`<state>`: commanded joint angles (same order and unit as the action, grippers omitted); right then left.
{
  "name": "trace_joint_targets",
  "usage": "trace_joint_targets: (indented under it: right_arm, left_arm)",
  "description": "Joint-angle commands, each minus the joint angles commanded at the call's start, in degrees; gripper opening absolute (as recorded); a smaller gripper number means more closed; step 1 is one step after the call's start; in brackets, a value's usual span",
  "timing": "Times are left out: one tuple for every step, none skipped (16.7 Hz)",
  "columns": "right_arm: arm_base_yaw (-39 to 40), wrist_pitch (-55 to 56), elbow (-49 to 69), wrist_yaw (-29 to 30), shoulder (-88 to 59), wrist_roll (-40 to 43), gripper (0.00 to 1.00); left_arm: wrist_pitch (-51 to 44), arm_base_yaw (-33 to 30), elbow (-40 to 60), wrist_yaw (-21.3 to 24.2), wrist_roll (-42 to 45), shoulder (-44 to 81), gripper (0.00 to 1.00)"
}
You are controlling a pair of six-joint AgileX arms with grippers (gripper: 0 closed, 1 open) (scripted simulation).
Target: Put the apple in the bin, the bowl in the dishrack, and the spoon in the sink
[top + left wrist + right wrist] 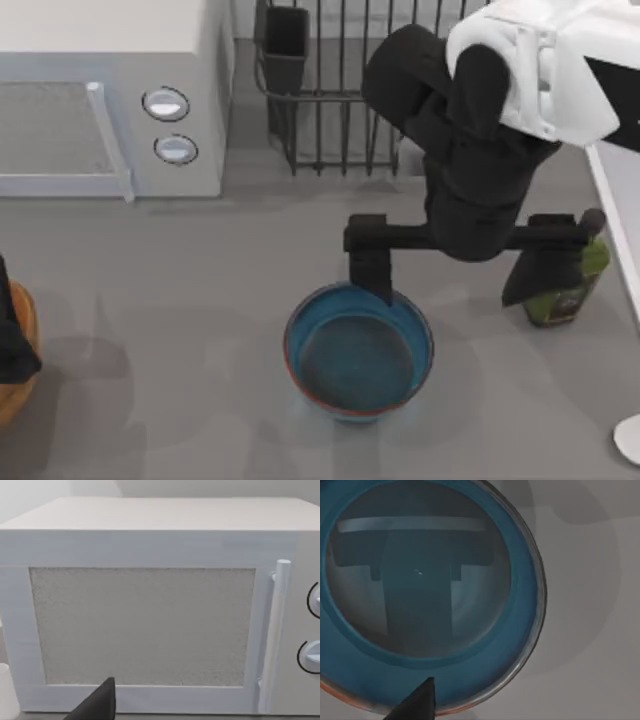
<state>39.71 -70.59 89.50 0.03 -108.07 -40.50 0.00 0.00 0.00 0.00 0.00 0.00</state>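
Grey table (200, 300), bowl (358, 352) under right pincer (460, 262)

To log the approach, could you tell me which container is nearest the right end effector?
The teal-blue bowl: one finger hangs at its rim; the bin sits far left.

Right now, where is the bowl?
In the top view the bowl sits on the table's lower middle, directly under the right hand, left of the green bottle.

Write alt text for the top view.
The right gripper, fingers spread wide, hangs over the far rim of the bowl on the grey table. Behind stand a white microwave and the dishrack; a green bottle stands at the right.
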Motion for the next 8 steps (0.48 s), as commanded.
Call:
trace_joint_targets:
  right_arm:
    - [0.0, -0.6, 0.7, 0.0, -0.8, -0.1, 1.0]
    - [0.0, -0.8, 1.0, 0.0, -1.1, -0.1, 1.0]
    - [0.0, -0.8, 1.0, 0.0, -1.1, -0.1, 1.0]
    - [0.0, -0.8, 1.0, 0.0, -1.1, -0.1, 1.0]
    - [0.0, -0.8, 1.0, 0.0, -1.1, -0.1, 1.0]
    - [-0.3, -0.7, 0.9, 0.0, -0.9, -0.1, 1.0]
    - [-0.2, -0.5, 0.7, 0.0, -1.0, 0.0, 1.0]
    - [-0.2, 0.2, 0.0, 0.0, -1.2, 0.0, 1.0]
  left_arm:
    - [0.0, 0.0, 0.0, 0.0, 0.0, 0.0, 1.0]
    - [0.0, 0.0, 0.0, 0.0, 0.0, 0.0, 1.0]
    - [0.0, 0.0, 0.0, 0.0, 0.0, 0.0, 1.0]
    - [0.0, 0.0, 0.0, 0.0, 0.0, 0.0, 1.0]
    - [0.0, 0.0, 0.0, 0.0, 0.0, 0.0, 1.0]
    - [0.0, 0.0, 0.0, 0.0, 0.0, 0.0, 1.0]
    - [0.0, 0.0, 0.0, 0.0, 0.0, 0.0, 1.0]
    - [0.0, 0.0, 0.0, 0.0, 0.0, 0.0, 1.0]
